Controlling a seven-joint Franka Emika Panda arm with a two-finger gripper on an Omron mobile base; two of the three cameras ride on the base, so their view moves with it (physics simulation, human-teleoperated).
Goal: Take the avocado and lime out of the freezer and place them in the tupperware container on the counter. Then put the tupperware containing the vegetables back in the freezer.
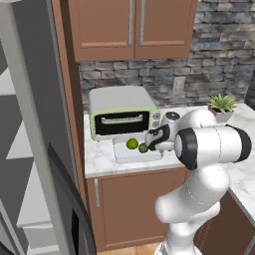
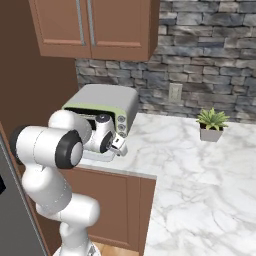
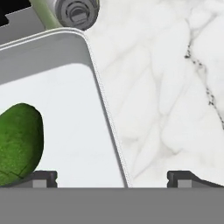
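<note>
The freezer (image 1: 30, 149) stands open at the left end of the counter (image 1: 99, 159), and on the counter, in front of the toaster oven (image 1: 122, 112), lies the white container (image 1: 122, 154) with the lime (image 1: 132, 144) and the avocado (image 1: 143, 148) both inside. The gripper (image 3: 111, 177) hangs over the container's right edge with its jaws apart and nothing between them. I think the next grasp turns on that edge, which runs between the two fingertips (image 3: 41, 177), the avocado lying inside it.
</note>
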